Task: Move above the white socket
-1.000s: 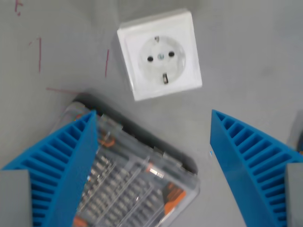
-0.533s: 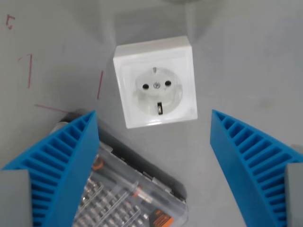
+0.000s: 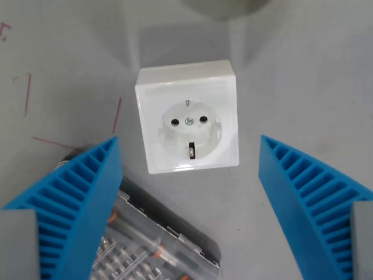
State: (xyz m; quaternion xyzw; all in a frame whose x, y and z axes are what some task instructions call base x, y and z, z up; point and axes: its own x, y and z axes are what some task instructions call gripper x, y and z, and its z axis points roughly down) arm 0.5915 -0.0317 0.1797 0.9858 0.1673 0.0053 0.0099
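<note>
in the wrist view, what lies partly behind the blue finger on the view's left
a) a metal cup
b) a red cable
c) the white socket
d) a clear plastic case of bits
d: the clear plastic case runs out from behind the left blue finger at the bottom, while the white socket sits apart, up between the fingers.

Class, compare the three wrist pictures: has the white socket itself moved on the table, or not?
No. The white socket keeps its place beside the red pen marks and the clear bit case; all slide down the picture together, so the camera moved.
</note>
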